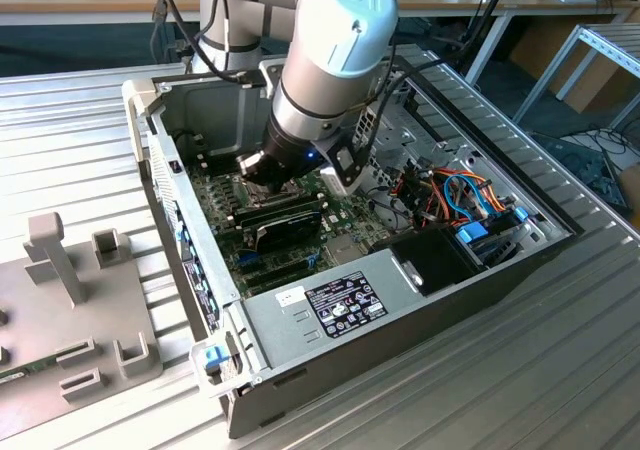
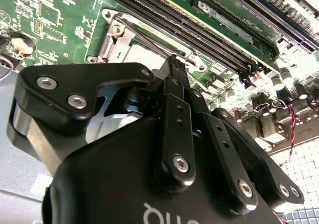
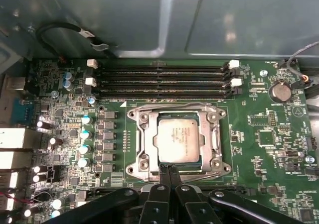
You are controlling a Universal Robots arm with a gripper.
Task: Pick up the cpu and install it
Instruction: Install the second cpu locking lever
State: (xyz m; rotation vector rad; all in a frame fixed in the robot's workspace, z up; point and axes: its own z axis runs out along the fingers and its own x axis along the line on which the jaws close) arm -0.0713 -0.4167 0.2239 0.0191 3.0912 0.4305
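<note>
On the exterior view's left I see the grey stand (image 1: pixel 75 310), then the open computer case (image 1: pixel 300 310), where my gripper (image 3: pixel 168 171) hangs with fingers together, empty, at the edge of the cpu (image 3: pixel 178 140) seated in its socket frame (image 3: pixel 142 142) on the motherboard (image 3: pixel 259 134).

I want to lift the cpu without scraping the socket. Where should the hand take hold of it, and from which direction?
Probably by two opposite edges, coming straight down from above. The cpu lies flat, metal top up, inside the socket frame, so only its thin sides offer a pinch, and the frame leaves little room around them. The hand sits at one edge of the frame, fingertips together.
</note>
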